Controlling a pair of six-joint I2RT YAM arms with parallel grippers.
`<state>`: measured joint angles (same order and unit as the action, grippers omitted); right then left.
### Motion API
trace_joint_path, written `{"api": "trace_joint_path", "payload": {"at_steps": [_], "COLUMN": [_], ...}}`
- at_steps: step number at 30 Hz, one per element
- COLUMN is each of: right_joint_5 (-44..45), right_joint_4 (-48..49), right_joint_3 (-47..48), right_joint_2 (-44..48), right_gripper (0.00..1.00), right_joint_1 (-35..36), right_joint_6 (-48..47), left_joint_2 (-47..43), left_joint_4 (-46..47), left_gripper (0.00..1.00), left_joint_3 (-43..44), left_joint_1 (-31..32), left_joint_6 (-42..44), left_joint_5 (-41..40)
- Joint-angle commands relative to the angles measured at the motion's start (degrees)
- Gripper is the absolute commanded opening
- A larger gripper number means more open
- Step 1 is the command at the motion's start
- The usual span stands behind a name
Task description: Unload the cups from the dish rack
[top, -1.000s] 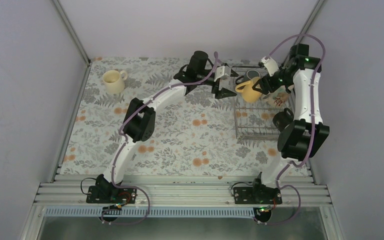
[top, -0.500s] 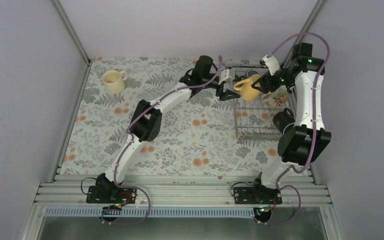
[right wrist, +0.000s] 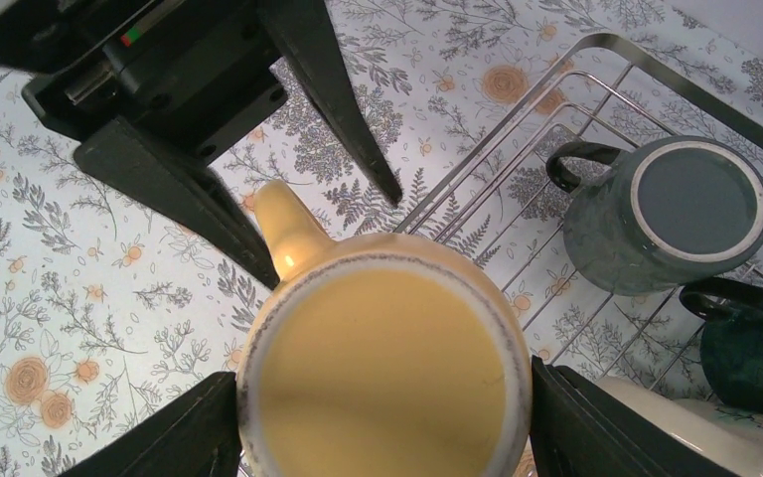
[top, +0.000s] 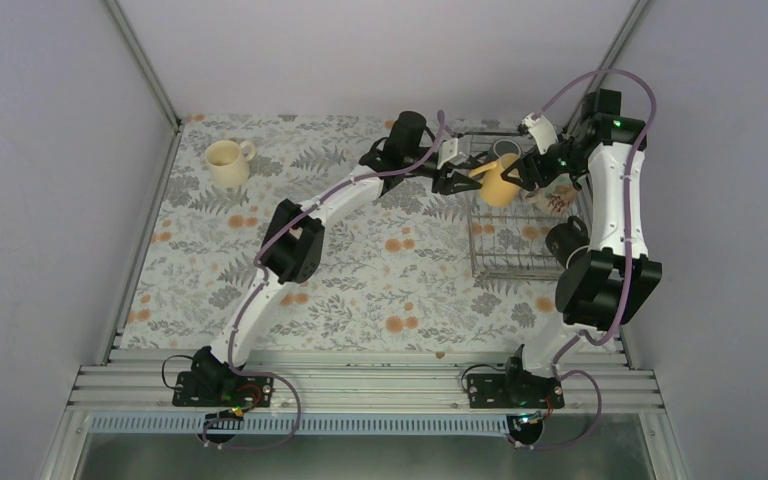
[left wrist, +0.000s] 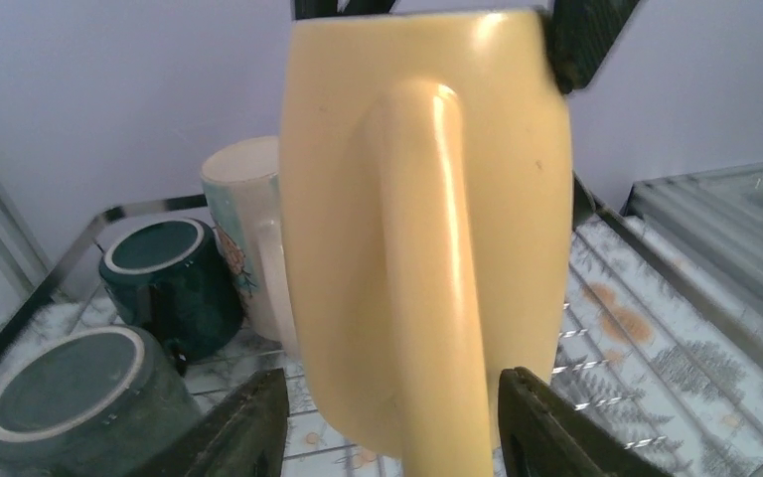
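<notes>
Top view: right end effector (top: 522,170) clamped on the glossy yellow ceramic mug (top: 501,183), held above the left side of the silver wire dish rack (top: 505,262).
Left wrist view: left end effector (left wrist: 392,422) apart, its fingers flanking the mug's handle.
Right wrist view: dark grey mug (right wrist: 671,214) stands inverted in the rack.

Floral-patterned table (top: 380,270), cream mug (top: 228,162) far left, wire dish rack (top: 505,255) right side
</notes>
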<state>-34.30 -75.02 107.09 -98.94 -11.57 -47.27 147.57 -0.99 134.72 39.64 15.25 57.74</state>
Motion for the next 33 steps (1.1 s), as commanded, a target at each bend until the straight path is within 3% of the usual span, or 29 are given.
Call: {"api": "trace_joint_path", "payload": {"at_steps": [1, 3, 8, 16, 24, 30, 33], "right_joint_5": [-4.4, -4.1, -3.9, -3.2, -2.3, -0.1, 3.2], "right_joint_4": [1.4, 1.4, 1.4, 1.9, 3.2, 6.5, 10.6], "right_joint_3": [0.7, 0.3, -0.5, -0.9, -1.3, -2.0, -2.7], "right_joint_2": [2.5, 2.7, 2.5, 2.2, 2.3, 3.2, 5.7], "right_gripper": [0.47, 0.47, 0.47, 0.48, 0.51, 0.71, 0.79], "right_joint_1": [0.5, 0.5, 0.5, 0.5, 0.5, 0.5, 0.6], "right_joint_6": [0.2, 0.1, -0.4, -1.0, -2.2, -1.4, 0.7], "left_joint_2": [-2.3, -2.5, -3.1, -4.8, -8.3, -10.6, -12.1], "left_joint_4": [1.0, 1.0, 0.9, 0.2, -2.4, -4.0, -4.4], "left_gripper": [0.45, 0.32, 0.29, 0.07, 0.02, 0.02, 0.02], "left_joint_3": [1.2, 1.2, 1.0, 0.8, -0.7, -1.8, -2.4], "left_joint_1": [0.4, 0.4, 0.5, 1.1, 2.6, 3.0, 3.1], "left_joint_6": [-0.1, -0.3, -0.2, -0.3, 0.1, 0.3, -0.9], "left_joint_5": [1.9, 1.4, 1.0, 0.6, -2.5, -5.8, -11.1]}}
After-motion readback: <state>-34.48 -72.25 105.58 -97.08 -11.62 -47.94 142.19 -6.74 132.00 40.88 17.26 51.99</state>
